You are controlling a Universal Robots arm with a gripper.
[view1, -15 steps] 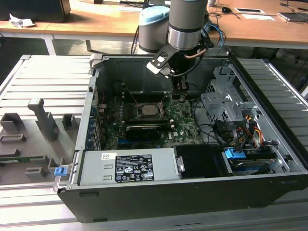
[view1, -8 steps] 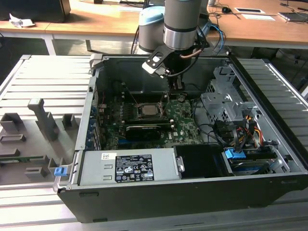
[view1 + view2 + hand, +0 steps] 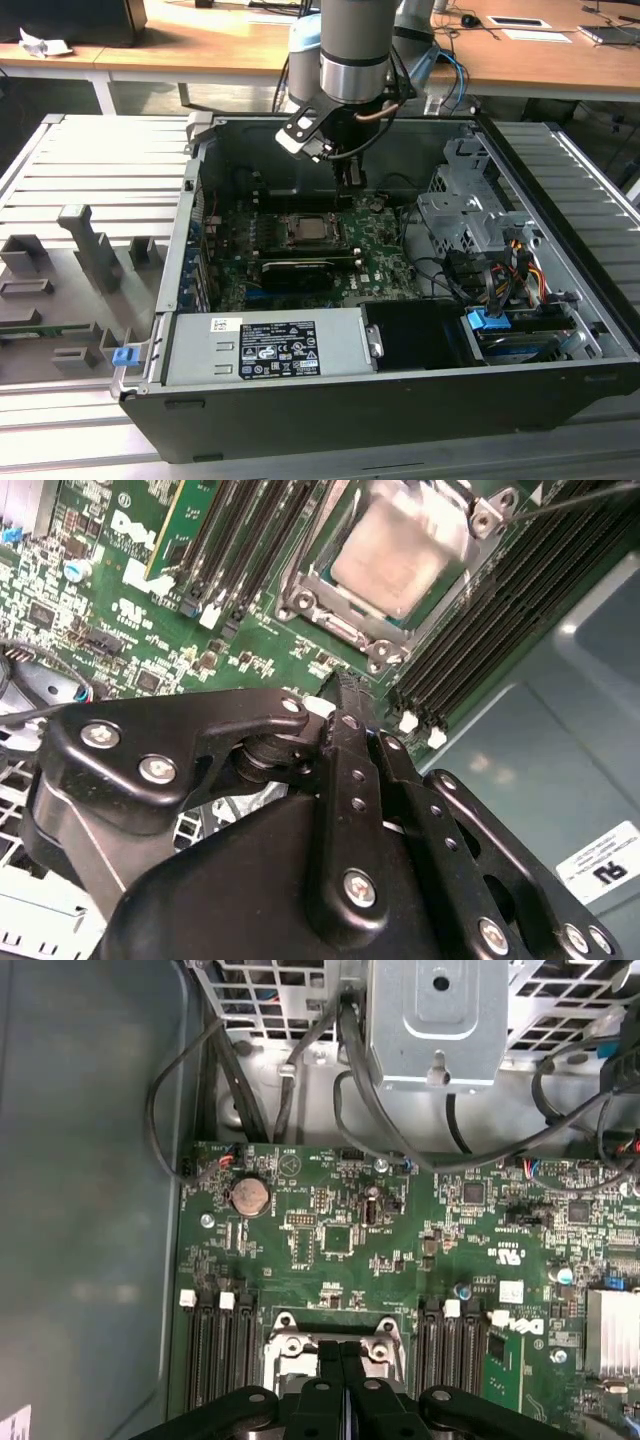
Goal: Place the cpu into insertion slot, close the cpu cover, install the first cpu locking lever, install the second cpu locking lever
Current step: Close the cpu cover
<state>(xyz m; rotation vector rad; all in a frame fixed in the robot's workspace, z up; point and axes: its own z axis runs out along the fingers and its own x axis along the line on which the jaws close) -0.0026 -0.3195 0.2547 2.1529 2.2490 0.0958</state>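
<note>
Arm (image 3: 355, 45) upright, wrist pointing down — end effector (image 3: 350, 181) closed, empty.

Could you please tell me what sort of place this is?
Probably a robotics lab or workshop: an open PC case sits on a slotted aluminium table, grey fixture blocks lie beside it, and wooden desks stand behind.
</note>
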